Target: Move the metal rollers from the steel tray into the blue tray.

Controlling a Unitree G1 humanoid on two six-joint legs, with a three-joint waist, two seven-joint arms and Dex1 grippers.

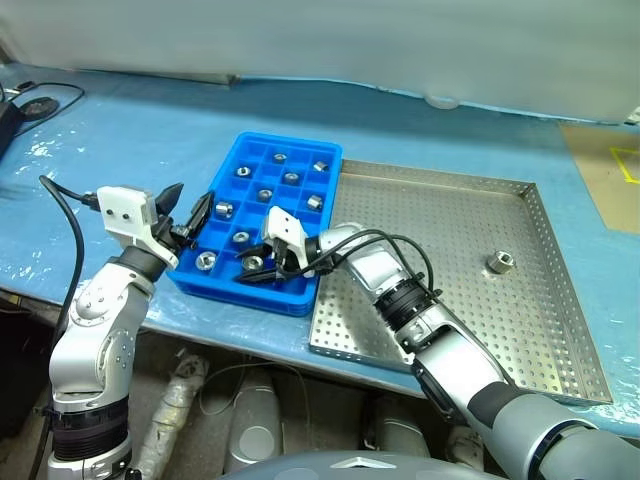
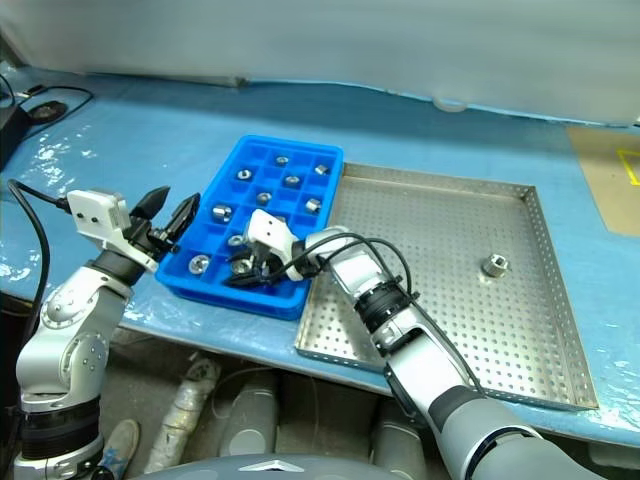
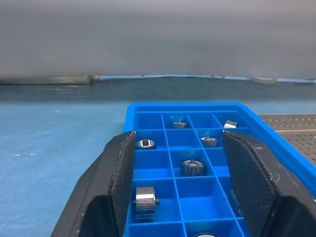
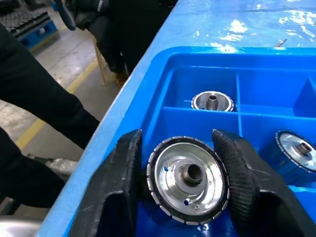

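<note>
The blue tray (image 1: pixel 235 292) lies left of the steel tray (image 1: pixel 450 220) and holds several metal rollers (image 1: pixel 265 195) in its compartments. One roller (image 1: pixel 500 263) stands on the steel tray's perforated floor at the right. My right gripper (image 1: pixel 255 272) reaches into the blue tray's near row. In the right wrist view its fingers (image 4: pixel 123 187) flank a roller (image 4: pixel 188 180) resting in a compartment, with a narrow gap beside it. My left gripper (image 1: pixel 192 195) hovers open and empty at the blue tray's left rim, pointing across it (image 3: pixel 179 136).
Pale blue sheeting covers the table, whose front edge runs just below both trays. A black cable (image 1: pixel 40 100) lies at the far left and a tan board (image 1: pixel 610 170) at the far right. A person in dark clothes (image 4: pixel 49 108) stands beside the table.
</note>
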